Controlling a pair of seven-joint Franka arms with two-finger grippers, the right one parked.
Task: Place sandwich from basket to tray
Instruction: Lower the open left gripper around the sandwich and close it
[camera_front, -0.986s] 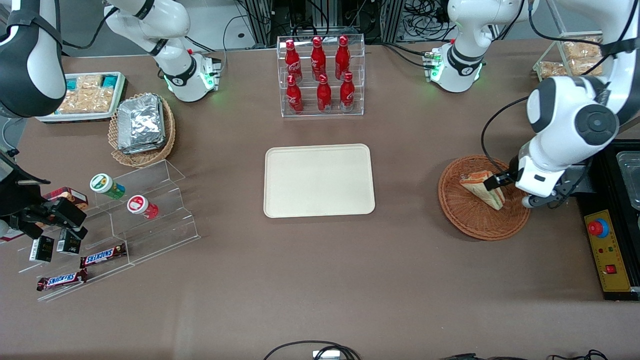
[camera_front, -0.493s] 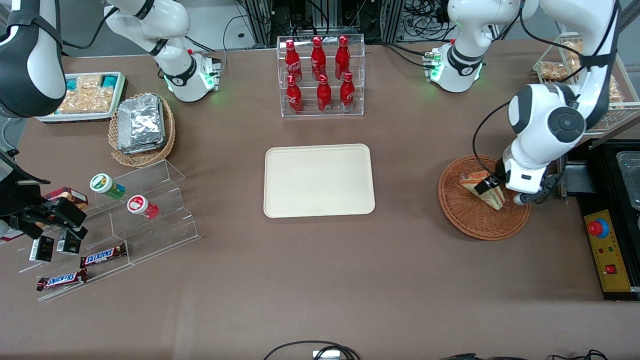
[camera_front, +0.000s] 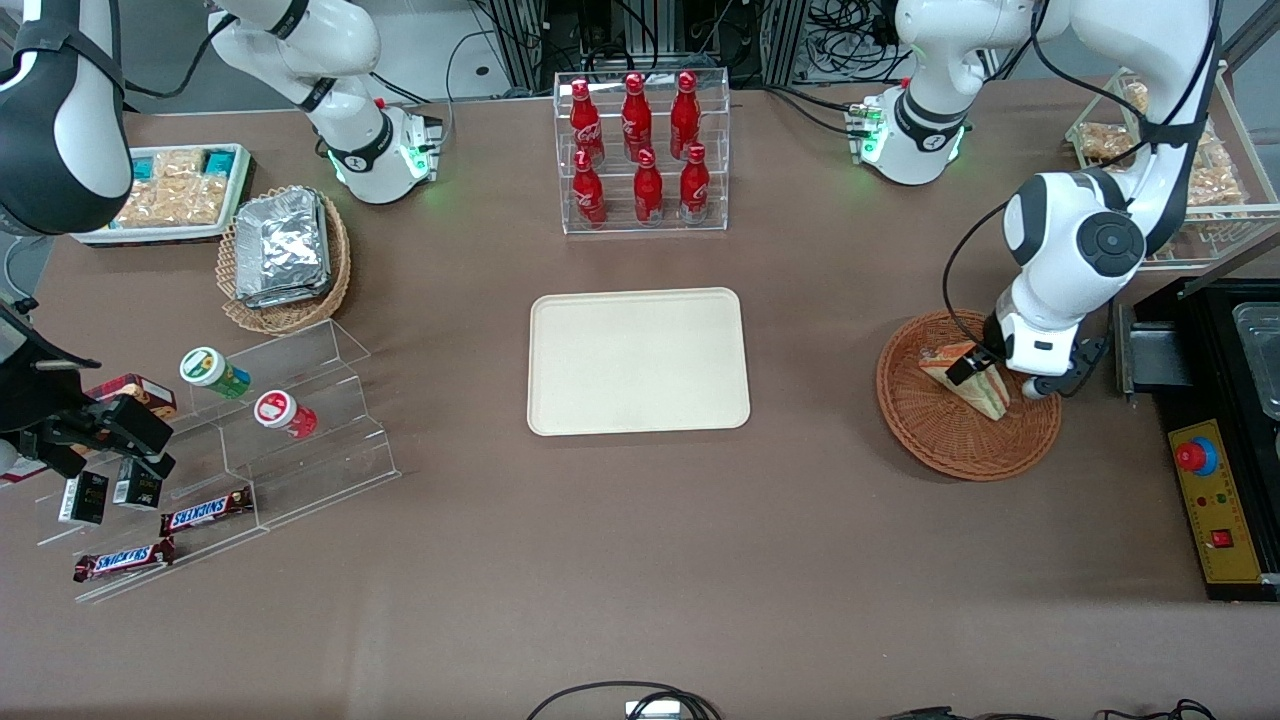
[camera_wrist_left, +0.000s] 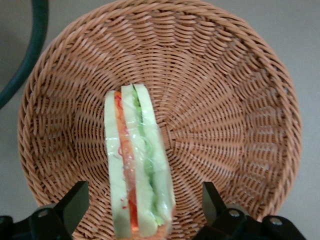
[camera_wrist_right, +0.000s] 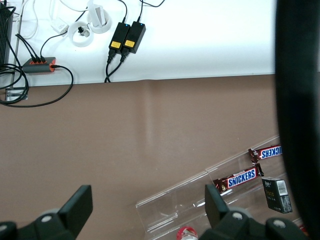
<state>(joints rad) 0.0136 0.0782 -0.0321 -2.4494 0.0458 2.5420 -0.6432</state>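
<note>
Sandwich (camera_wrist_left: 137, 165) stands on edge in the reddish wicker basket (camera_wrist_left: 240, 95), filling stripes facing up, off-centre toward the rim. My gripper (camera_wrist_left: 142, 205) hovers just above it, jaws spread wide, one finger either side of the bread, not touching. I should sink straight down, then pinch gently across the slices. From the basket, the cream tray (camera_front: 638, 361) lies at nine o'clock in the front view.
</note>
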